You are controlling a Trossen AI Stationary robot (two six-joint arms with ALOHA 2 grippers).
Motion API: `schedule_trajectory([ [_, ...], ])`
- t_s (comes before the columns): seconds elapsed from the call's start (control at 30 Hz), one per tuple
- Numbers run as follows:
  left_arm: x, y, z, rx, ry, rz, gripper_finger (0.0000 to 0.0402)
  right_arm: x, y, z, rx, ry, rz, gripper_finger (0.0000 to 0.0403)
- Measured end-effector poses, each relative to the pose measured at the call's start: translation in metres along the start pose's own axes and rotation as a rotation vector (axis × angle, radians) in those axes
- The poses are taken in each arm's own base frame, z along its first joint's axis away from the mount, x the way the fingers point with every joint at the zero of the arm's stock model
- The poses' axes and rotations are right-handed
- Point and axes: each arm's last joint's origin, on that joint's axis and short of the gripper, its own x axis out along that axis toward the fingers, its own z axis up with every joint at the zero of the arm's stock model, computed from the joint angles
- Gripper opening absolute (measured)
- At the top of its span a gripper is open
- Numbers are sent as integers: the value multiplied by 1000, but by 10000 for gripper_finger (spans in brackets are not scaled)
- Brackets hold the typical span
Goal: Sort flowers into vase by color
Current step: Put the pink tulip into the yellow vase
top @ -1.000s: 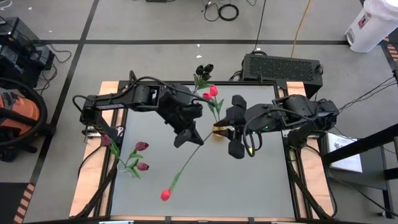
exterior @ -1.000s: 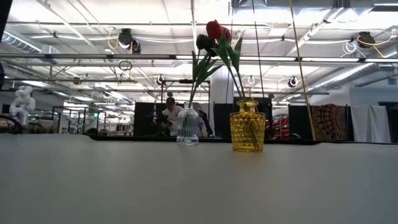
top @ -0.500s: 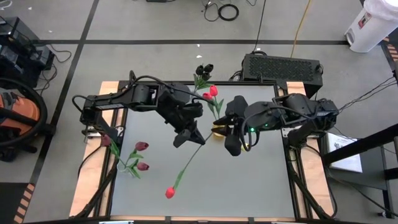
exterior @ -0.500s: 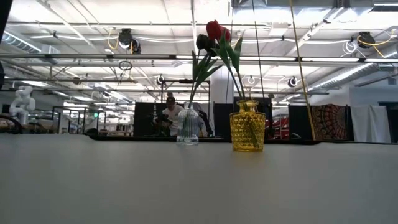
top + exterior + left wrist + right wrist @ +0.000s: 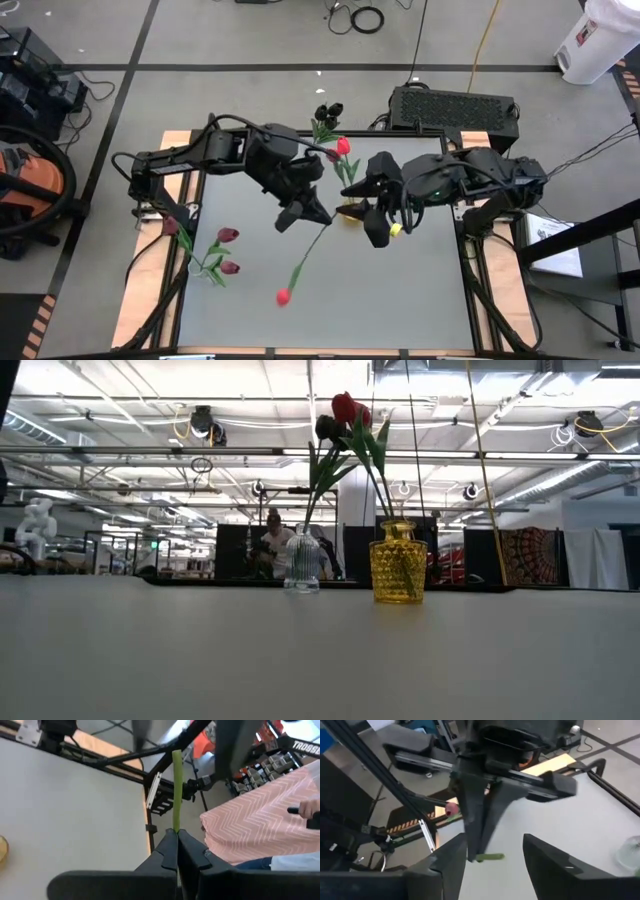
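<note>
My left gripper (image 5: 308, 214) hangs above the table's middle, shut on a red tulip whose head (image 5: 283, 296) hangs toward the near edge. My right gripper (image 5: 367, 207) is open, just right of it and facing it; in the right wrist view its fingers (image 5: 445, 865) flank the stem's free end (image 5: 487, 856) without touching. A yellow vase (image 5: 398, 563) holds red tulips (image 5: 344, 407). A clear vase (image 5: 302, 561) holds dark tulips (image 5: 328, 428). Three maroon tulips (image 5: 222, 250) stand in another clear vase on the table's left side. My left gripper pinches the tulip's green stem (image 5: 176, 826) between its two shut fingers, close to the stem's cut end, which sticks out past the fingertips (image 5: 176, 770). The flower is lifted clear and slants down below the gripper, head lowest.
The yellow vase (image 5: 349, 211) stands under the two grippers, between them. One clear vase sits near the far edge, its dark tulip heads (image 5: 328, 110) leaning beyond the edge. A black box (image 5: 455, 106) sits beyond the far right corner. The near half of the grey table (image 5: 400, 300) is bare but for the maroon tulips on the left.
My left gripper has risen and tipped, swinging the held tulip steeper; its red head has moved from near the near edge toward the table's middle. My right gripper has risen a little and opened wider.
</note>
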Motion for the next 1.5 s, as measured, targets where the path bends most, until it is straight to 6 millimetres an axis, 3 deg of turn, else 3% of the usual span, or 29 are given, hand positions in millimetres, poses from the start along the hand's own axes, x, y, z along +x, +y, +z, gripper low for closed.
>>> schedule_trajectory([
  [1.1, -1, -2, 10, 64, -102, -2, 0, 0, 1, -1, -48, 26, 39, 190],
  [1.27, -1, -2, 11, 71, -110, -5, 0, 0, 1, -1, -55, 24, 37, 162],
  [1.5, -1, -2, 11, 78, -110, -5, 0, 0, 2, 1, -85, 5, 47, 90],
])
